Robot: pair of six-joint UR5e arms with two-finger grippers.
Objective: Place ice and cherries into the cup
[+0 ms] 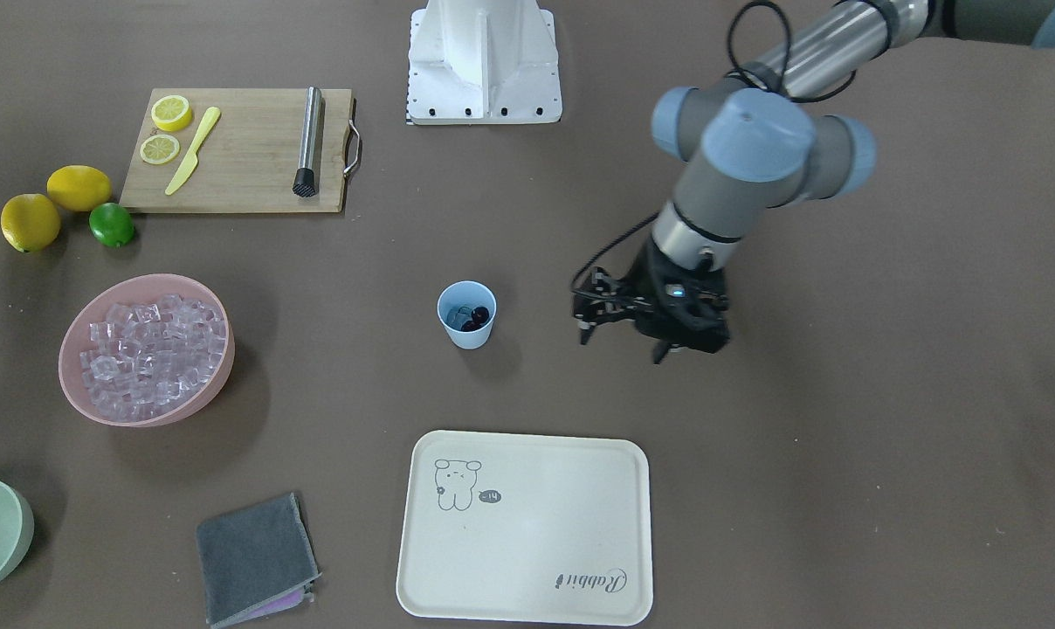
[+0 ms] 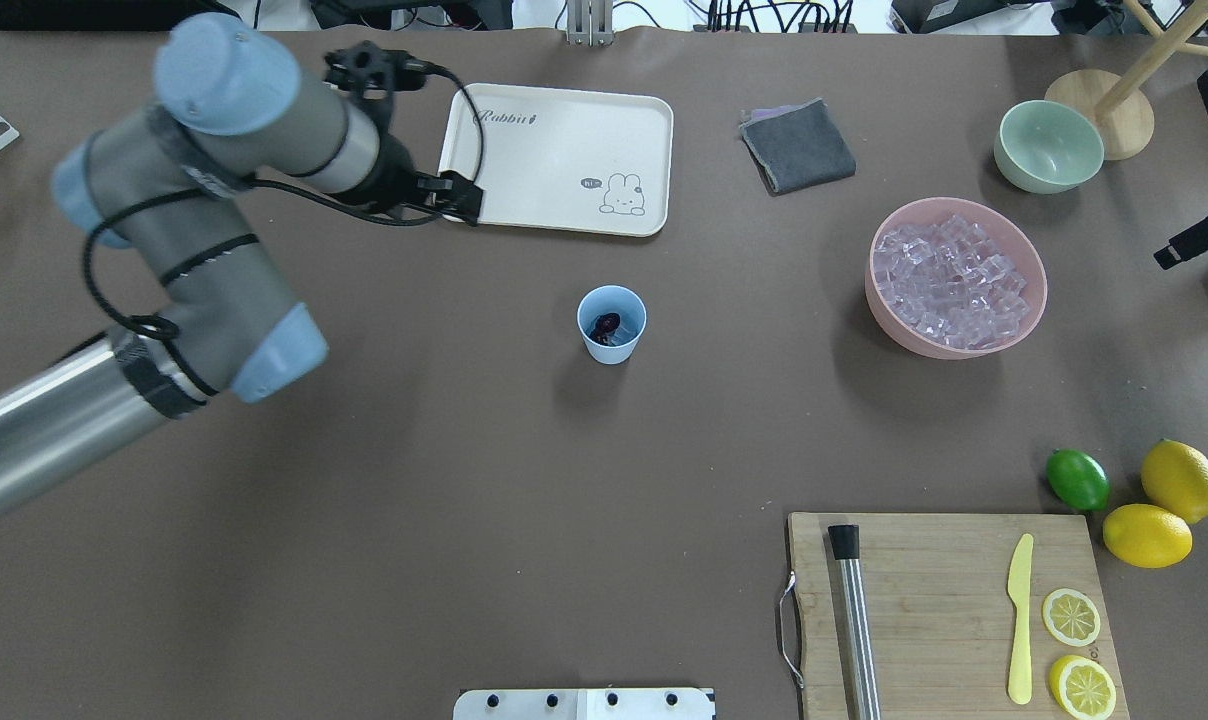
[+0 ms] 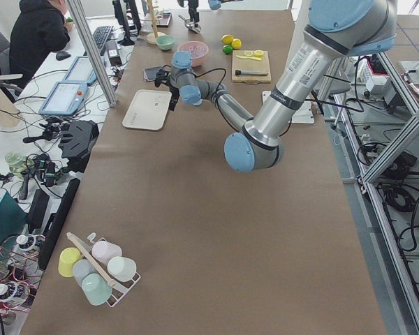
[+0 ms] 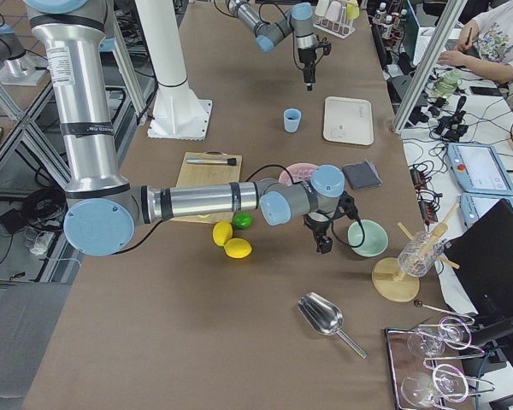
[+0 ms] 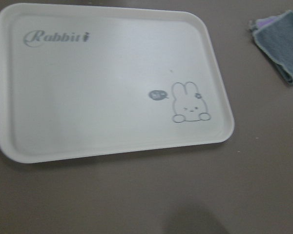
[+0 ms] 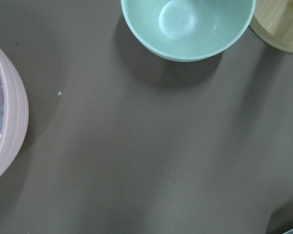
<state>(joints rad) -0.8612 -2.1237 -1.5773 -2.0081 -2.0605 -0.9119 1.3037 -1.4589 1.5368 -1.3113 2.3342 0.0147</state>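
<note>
Reading the clock from the robot's seat, twelve pointing away from its base.

The cup (image 2: 612, 352) stood upright mid-table, with the cherries (image 2: 604, 324) dark at its bottom. I could not tell whether any cube lay in with them. The ice (image 2: 956, 272) was heaped in the pink bowl (image 2: 949, 350), at the cup's three o'clock and well apart from it.

The left gripper (image 1: 622, 345) hung at the cup's ten o'clock, near the tray (image 2: 554, 150). Its fingers were spread and nothing was between them. The right gripper (image 4: 323, 242) hovered out on the three o'clock side, near the pink bowl and the green bowl (image 2: 1049, 150). It was open. A metal scoop (image 4: 325, 318) lay on the table further out that way.

Judgement: the cherries were done, ice was the step in hand, and the right arm was the better placed for it.

- Take the scoop by its handle and dig shallow for a small load. The cubes looked slick and would likely spill from a heaped one.
- Carry the load level to the cup, since its mouth is narrow.
- Tip slowly from just above the rim. A light tumbler like that could topple if knocked.
- Keep the left arm clear at ten o'clock.
</note>
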